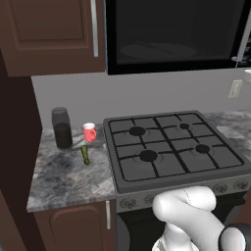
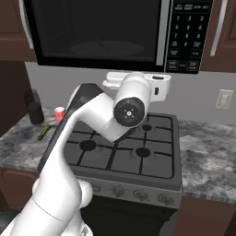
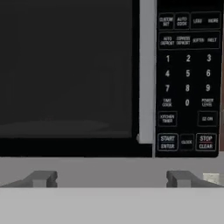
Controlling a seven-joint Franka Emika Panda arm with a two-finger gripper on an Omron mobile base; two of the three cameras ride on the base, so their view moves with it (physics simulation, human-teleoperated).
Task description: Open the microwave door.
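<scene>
Looking across the left base view, the large black box microwave (image 1: 176,34) hangs above the black gas stove with four burners (image 1: 171,147), its wide glossy black door with dark glass window (image 1: 169,32) flush with the body as far as I can judge, a pale turntable dimly visible behind the glass. On the speckled grey stone countertop (image 1: 63,176) to the left stand a dark cylindrical jar (image 1: 62,128), a small red mug (image 1: 89,132) and a slim green vegetable (image 1: 86,154). A brown wooden cabinet door with a silver handle (image 1: 54,29) sits left of the microwave.

From the right base view, the white arm reaches up over the stove, its hand just below the microwave's bottom edge. The long silver-grey bar handle (image 2: 161,32) runs vertically between the window and the black keypad panel with white labels (image 2: 188,34).

Through the hand view, the end effector (image 3: 112,178) is spread wide and grasping nothing, its two dark fingertips (image 3: 41,178) far apart and level, below the door's lower edge. The handle lies ahead and above, slightly right of centre.

To do this step well, I judge the hand should rise and shift a little right so the handle sits between the fingers, advance until they straddle it, clench firmly, then pull along an arc about the hinge on the door's far left side rather than straight back
</scene>
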